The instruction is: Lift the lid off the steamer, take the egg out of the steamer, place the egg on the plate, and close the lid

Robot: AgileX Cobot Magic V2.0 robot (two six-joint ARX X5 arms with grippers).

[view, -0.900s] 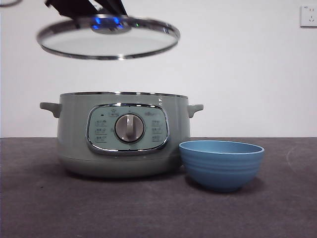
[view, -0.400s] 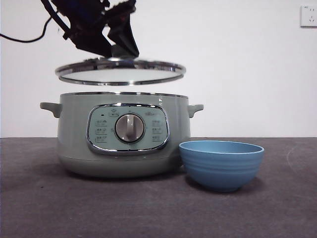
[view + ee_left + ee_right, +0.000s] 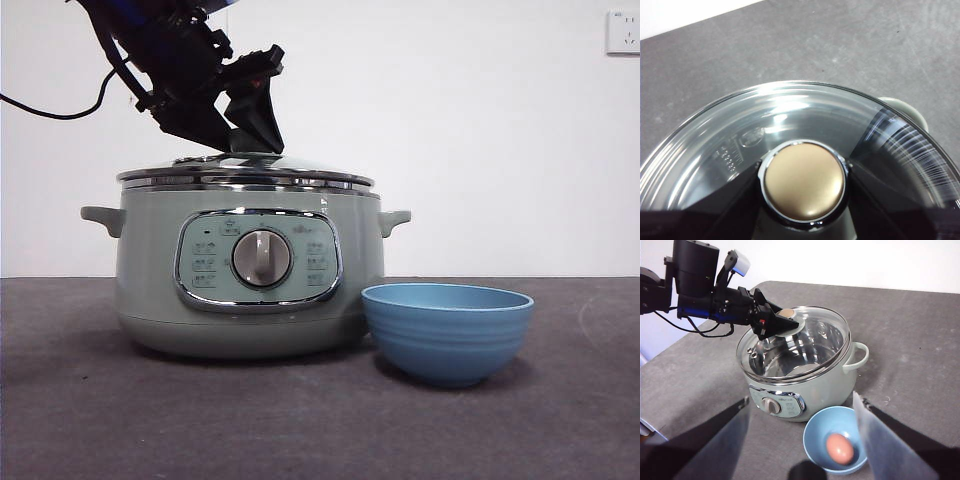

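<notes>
My left pincer [image 3: 804,186] is clamped on the knob of the lid [image 3: 246,172], which sits on the steamer [image 3: 250,270]. The egg [image 3: 839,448] lies in the plate [image 3: 447,330] just beside the steamer. I should check the rim seats evenly, then let go gently. My right pincer [image 3: 800,440] hangs spread off to the side.

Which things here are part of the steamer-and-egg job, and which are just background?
Part of the job:
- lid, on the steamer, left gripper shut on its knob
- egg, in the plate
- right gripper, open, off to the side

Just there:
- wall socket
- table
</notes>
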